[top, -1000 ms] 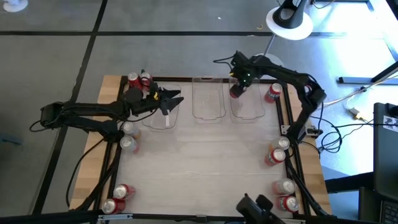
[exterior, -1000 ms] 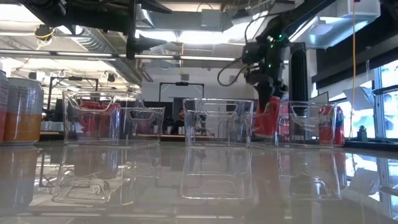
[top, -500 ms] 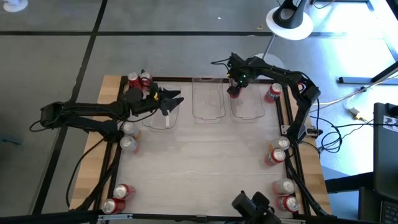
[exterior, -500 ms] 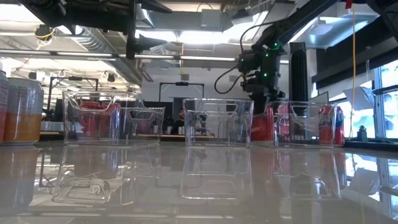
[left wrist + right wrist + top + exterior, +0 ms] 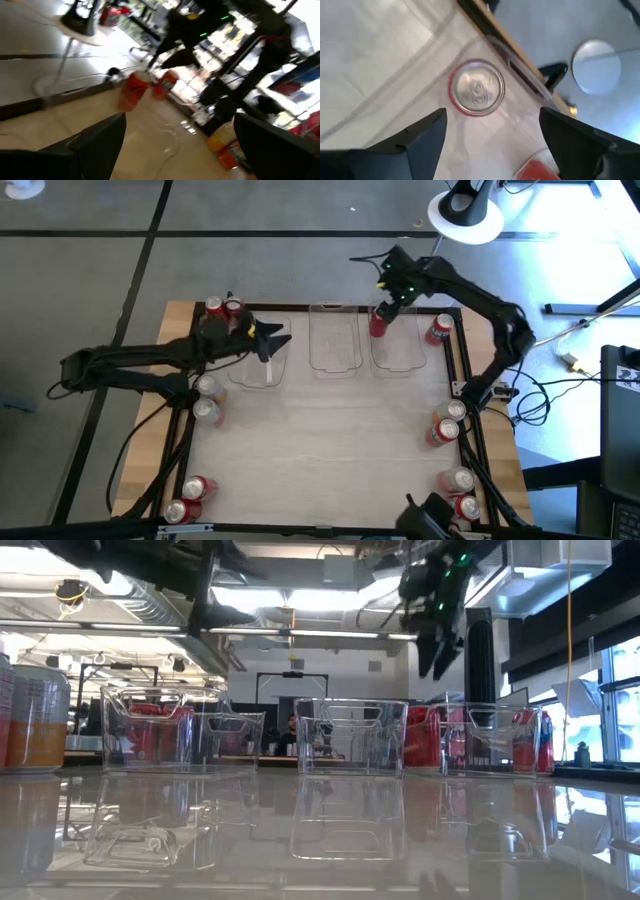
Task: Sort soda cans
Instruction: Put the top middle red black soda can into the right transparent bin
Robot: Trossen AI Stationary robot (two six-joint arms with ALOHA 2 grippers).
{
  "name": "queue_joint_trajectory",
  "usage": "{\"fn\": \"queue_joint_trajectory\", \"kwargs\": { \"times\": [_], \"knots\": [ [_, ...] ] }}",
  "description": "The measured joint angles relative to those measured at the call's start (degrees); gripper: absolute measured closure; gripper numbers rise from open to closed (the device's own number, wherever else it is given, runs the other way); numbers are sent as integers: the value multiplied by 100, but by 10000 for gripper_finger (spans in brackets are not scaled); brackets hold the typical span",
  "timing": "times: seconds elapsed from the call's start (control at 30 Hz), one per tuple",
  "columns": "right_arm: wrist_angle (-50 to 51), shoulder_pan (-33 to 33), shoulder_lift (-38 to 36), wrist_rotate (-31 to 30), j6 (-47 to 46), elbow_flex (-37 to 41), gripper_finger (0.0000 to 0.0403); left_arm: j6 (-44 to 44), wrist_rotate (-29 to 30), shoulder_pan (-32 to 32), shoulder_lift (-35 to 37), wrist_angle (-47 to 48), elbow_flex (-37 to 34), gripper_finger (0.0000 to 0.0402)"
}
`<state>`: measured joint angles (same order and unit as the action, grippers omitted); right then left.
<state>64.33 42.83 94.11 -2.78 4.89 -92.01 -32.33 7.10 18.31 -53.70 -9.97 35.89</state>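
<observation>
The table [image 5: 330,440] carries three clear bins side by side. The right gripper [image 5: 437,645] hangs above the rightmost bin [image 5: 400,345], fingers apart and empty; directly beneath it a red can [image 5: 477,88] stands upright inside that bin (silver top up). The left gripper [image 5: 278,340] hovers over the left bin [image 5: 262,358], fingers spread, empty. More cans [image 5: 447,420] stand well apart along the table's edges.

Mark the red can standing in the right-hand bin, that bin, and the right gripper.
red can [image 5: 477,94]: right wrist view, silver top.
right-hand bin [image 5: 410,362]: high view, bare floor.
right gripper [image 5: 392,288]: high view, between fingertips.
</observation>
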Motion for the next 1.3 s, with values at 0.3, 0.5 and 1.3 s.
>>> {"fn": "queue_joint_trajectory", "kwargs": {
  "times": [0.3,0.5,1.3],
  "knots": [
    [-1299,-496,-580,309,78,282,89,725,1367,1003,-81,4218,1978,43],
    [-2447,-975,-580,605,155,812,89,922,1490,2072,-750,5894,2967,43],
    [-3785,-1333,-576,844,117,2348,88,2076,559,3650,-3093,6963,3917,43]
  ]
}}
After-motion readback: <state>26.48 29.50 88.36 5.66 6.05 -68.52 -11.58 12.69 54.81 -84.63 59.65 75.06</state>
